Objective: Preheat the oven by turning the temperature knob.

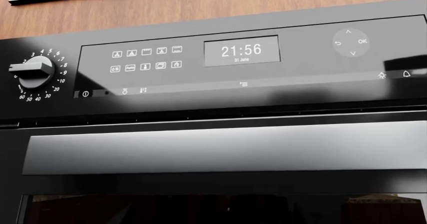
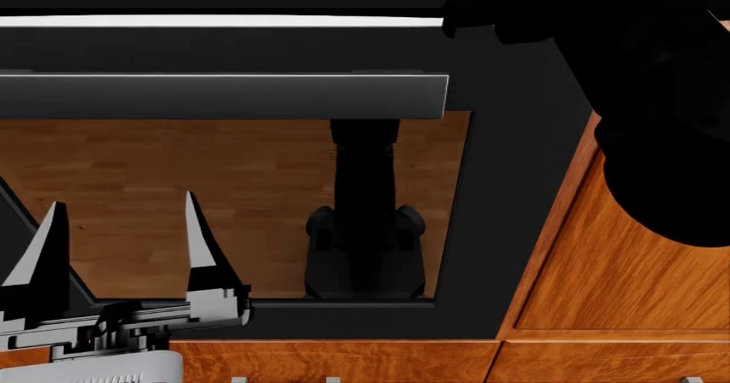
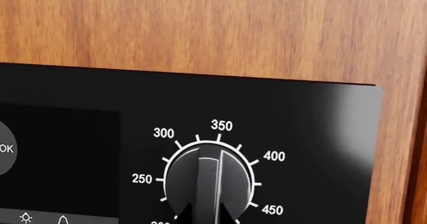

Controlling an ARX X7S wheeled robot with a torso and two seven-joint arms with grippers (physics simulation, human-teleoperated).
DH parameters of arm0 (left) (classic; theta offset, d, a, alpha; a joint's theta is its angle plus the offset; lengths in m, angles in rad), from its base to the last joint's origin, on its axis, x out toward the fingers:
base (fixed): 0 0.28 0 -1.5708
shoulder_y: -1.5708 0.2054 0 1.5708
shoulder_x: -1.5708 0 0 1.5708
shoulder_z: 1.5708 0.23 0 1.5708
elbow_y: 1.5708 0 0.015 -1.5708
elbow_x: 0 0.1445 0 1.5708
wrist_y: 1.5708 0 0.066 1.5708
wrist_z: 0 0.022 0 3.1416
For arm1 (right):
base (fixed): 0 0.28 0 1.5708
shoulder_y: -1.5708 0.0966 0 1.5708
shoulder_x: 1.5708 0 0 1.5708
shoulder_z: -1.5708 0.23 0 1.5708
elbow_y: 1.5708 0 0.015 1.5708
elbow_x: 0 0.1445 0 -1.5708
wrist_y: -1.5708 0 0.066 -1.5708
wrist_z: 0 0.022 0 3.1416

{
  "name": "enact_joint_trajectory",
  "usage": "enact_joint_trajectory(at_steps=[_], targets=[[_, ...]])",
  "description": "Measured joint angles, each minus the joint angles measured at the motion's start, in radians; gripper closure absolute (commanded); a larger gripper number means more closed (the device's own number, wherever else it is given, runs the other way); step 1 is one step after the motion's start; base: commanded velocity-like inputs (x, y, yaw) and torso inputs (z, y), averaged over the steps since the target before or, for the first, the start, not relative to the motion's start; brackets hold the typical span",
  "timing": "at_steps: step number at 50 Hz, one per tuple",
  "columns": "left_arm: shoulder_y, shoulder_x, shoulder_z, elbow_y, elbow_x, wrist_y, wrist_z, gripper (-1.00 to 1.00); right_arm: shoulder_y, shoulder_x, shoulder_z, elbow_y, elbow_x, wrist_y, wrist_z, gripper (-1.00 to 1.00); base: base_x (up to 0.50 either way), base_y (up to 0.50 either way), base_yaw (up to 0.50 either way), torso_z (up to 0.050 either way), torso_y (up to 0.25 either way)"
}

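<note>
The right pincer [image 3: 205, 215] shows only two dark fingertips at the temperature knob [image 3: 210, 181], so I cannot tell its grip. The left pincer [image 2: 120, 233] stands wide, empty, before the oven [image 2: 502, 186] window, below the grey handle [image 2: 222, 97].

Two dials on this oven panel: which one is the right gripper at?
The temperature knob, ringed by numbers 250 to 450; the right gripper's fingertips straddle it. The timer dial, numbered to 60, stands untouched.
</note>
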Motion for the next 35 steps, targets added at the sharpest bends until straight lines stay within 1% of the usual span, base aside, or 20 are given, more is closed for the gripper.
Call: enact_joint_trajectory(at_steps=[35], targets=[[-0.002,-0.015,0.007,-0.008,-0.009,0.003,-0.016,-1.00,-0.139,-0.050,0.067,0.009,-0.030,-0.228,0.099,1.00,0.00,0.00,0.00,0.000,0.000]])
